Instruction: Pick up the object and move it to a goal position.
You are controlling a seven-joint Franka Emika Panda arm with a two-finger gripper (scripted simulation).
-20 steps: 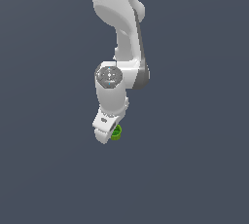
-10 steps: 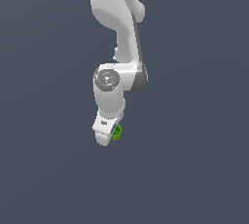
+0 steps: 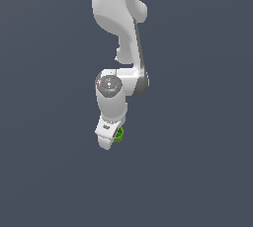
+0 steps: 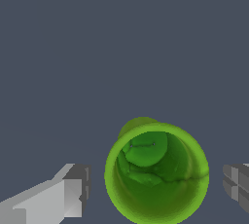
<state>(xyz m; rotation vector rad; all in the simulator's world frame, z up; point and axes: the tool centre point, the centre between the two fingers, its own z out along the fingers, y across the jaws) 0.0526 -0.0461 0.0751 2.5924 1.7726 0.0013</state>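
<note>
Gripper astride the green cup, fingers apart.

Your gripper [image 4: 155, 189] is lowered over the green cup [image 4: 156, 173], which stands upright with its darker inside facing the wrist camera. One finger [image 4: 73, 191] sits on each side of the rim, a visible gap at both, so nothing is clamped. In the exterior view the cup [image 3: 119, 134] peeks out just beside the white hand. No worktop edge or corner is visible, so you cannot place it against them.

plain dark grey-blue floor [image 3: 197, 171] under green cup [image 4: 156, 172]
</note>
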